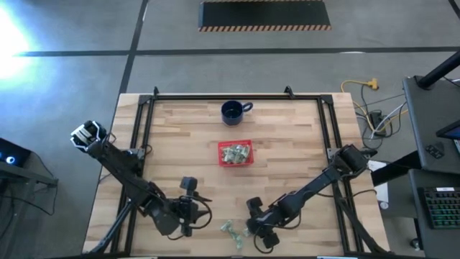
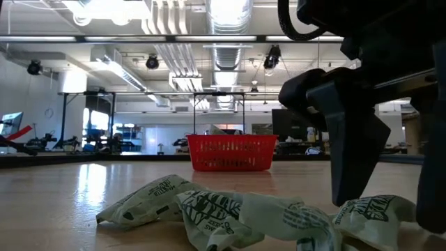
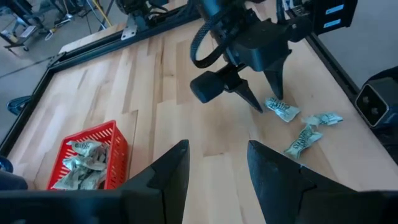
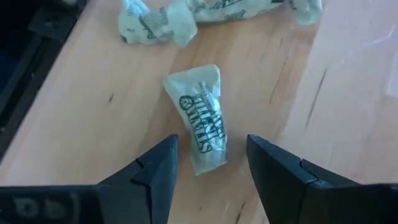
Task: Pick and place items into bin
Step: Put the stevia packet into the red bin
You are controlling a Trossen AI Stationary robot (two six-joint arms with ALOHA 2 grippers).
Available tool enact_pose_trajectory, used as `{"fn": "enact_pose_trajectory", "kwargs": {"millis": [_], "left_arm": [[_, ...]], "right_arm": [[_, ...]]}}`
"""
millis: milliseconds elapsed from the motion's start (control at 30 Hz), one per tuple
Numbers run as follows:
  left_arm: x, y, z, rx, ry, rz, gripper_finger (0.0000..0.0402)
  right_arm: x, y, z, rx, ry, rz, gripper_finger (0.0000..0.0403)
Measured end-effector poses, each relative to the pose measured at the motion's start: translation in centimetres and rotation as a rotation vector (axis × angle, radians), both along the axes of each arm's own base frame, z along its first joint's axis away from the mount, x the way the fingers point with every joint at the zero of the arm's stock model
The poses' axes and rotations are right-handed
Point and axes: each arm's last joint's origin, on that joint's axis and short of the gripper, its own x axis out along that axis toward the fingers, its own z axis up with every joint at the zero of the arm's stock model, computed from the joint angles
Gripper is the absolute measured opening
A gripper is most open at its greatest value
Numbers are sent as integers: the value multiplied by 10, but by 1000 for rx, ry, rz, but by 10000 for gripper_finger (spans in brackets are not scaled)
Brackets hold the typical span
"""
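The right end effector [image 4: 208,168] is hovering low over the near edge of the table [image 1: 287,137], its fingers standing apart on either side of one green-and-whitish wrapper [image 4: 202,118] that is lying flat on the wood, not gripped. Two more wrappers [image 3: 308,134] are lying just beside it. The left end effector [image 3: 217,174] is waiting nearby, fingers apart and holding nothing. The red bin [image 1: 235,152] is sitting mid-table with wrappers inside, a dark blue mug [image 1: 231,111] standing beyond it.

Overhead, table-level, two wrist views.
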Motion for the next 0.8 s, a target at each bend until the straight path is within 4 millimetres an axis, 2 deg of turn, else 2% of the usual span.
{"fn": "enact_pose_trajectory", "kwargs": {"millis": [300, 633, 800], "left_arm": [[0, -2, 1, -9, -9, -5, 146], [-1, -3, 1, -12, -12, -9, 146], [-2, -4, 1, -15, -15, -14, 146]], "right_arm": [[0, -2, -2, -5, 3, 0, 154], [-1, -2, -1, -27, -5, 41, 62], [-2, -2, 0, -29, -2, 48, 29]]}}
